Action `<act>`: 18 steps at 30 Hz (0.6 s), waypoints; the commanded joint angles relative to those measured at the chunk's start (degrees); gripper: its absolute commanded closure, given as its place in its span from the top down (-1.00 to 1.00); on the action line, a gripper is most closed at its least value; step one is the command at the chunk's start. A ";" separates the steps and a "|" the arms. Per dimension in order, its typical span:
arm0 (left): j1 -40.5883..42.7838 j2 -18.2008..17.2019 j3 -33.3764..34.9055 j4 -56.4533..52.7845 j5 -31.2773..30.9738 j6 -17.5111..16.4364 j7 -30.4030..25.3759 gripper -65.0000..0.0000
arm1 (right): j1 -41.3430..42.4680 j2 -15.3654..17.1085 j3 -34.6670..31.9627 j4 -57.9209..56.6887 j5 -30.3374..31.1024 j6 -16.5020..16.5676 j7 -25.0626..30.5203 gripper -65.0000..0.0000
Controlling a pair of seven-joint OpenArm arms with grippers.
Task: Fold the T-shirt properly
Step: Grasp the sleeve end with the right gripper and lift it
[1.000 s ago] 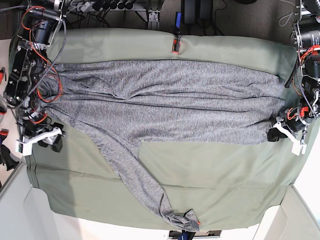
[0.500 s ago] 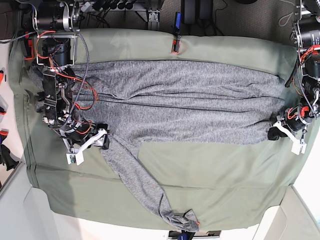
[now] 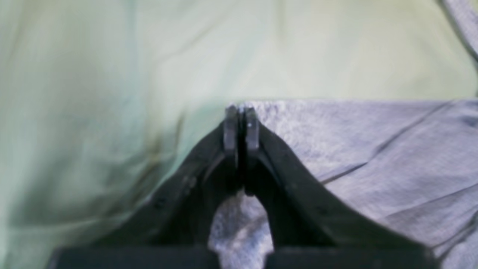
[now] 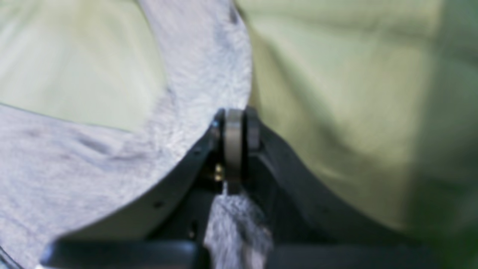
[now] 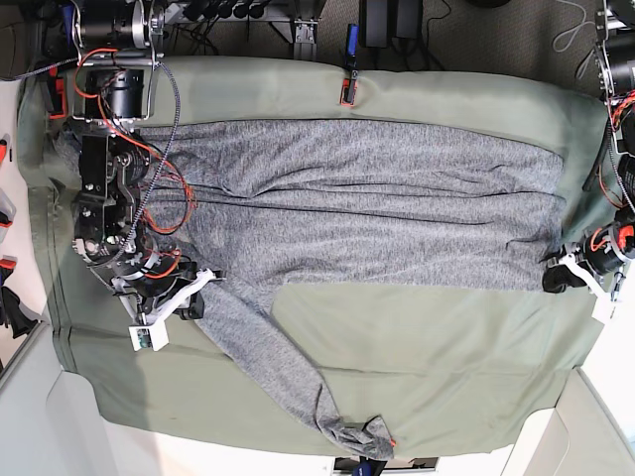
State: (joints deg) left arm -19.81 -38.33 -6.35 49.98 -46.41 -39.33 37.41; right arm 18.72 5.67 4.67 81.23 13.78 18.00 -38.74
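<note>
The heather-grey T-shirt [image 5: 357, 198] lies stretched lengthwise across the sage-green table cloth [image 5: 446, 337]. One long part trails to the front edge [image 5: 298, 377]. My right gripper [image 5: 193, 297], on the left of the base view, is shut on the shirt's lower edge near that trailing part. The right wrist view shows grey fabric [image 4: 235, 224] pinched between its shut fingers [image 4: 233, 134]. My left gripper [image 5: 556, 278], at the far right, is shut on the shirt's lower corner. In the left wrist view, the fabric [image 3: 239, 228] sits behind the closed fingertips [image 3: 252, 127].
A red and black clip [image 5: 349, 89] sits at the table's back edge, with a blue item [image 5: 352, 40] and cables behind it. The trailing end of the shirt [image 5: 367, 434] bunches at the front edge. White walls border the front corners.
The right gripper swung in from the table's left edge onto the shirt's lower edge, then shifted slightly toward the front. The left gripper moved slightly right and forward with the corner.
</note>
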 commanded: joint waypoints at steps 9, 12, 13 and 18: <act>7.87 -6.69 -0.76 12.48 -8.46 -0.67 6.14 -1.00 | -10.38 0.37 0.98 14.82 0.68 0.24 0.63 -1.00; 12.41 -7.80 -3.39 16.63 -9.07 -0.67 6.49 -1.00 | -14.01 1.18 1.97 18.88 1.73 0.24 0.55 -1.00; 13.90 -7.87 -4.81 18.05 -9.05 -0.67 6.80 -1.00 | -15.17 1.51 2.36 20.13 2.38 0.26 0.57 -1.00; 20.33 -7.58 -10.93 23.47 -9.09 -0.67 7.04 -1.00 | -19.91 2.23 3.85 24.22 3.63 0.48 0.52 -1.00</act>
State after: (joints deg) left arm 1.32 -44.40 -16.69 72.55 -54.54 -39.53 45.23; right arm -2.04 7.73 8.25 104.14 16.69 18.28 -39.72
